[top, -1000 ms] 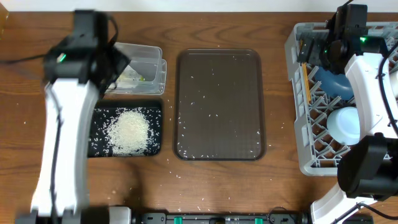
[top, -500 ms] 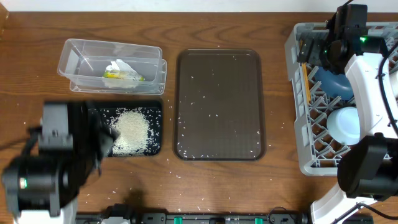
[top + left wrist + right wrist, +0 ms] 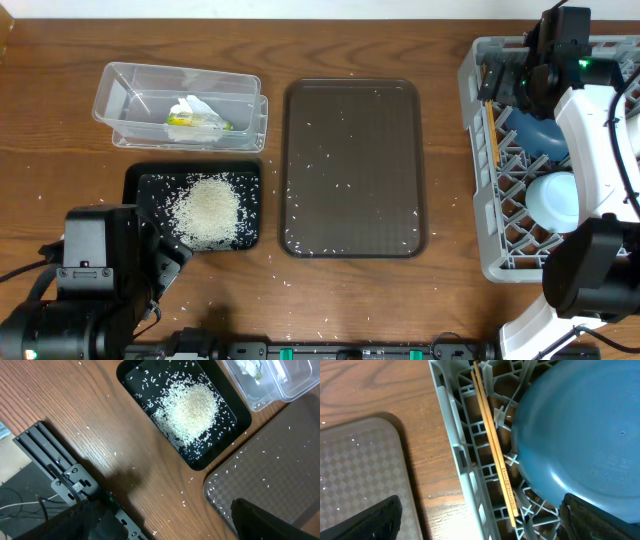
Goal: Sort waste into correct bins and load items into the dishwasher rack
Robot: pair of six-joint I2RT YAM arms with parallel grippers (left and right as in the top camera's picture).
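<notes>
While left end effector [image 3: 170, 521] hangs spread beside black tray [image 3: 198, 464], right end effector [image 3: 482, 521] hovers spread over chopsticks [image 3: 493, 446].

Between the brown serving tray [image 3: 350, 130] and the dishwasher rack [image 3: 472, 150], a bare strip of tabletop [image 3: 445, 120] runs front to back and offers an open lane. A narrower gap separates the serving tray from the black tray [image 3: 132, 178] and the clear tub [image 3: 110, 90], which stand just beside each other. Inside the rack, the chopsticks [image 3: 492, 445] lie along the wall, just beside the blue plate [image 3: 580, 435]; the slot between them is tight. My left arm [image 3: 90, 300] covers the near left corner of the tabletop.
</notes>
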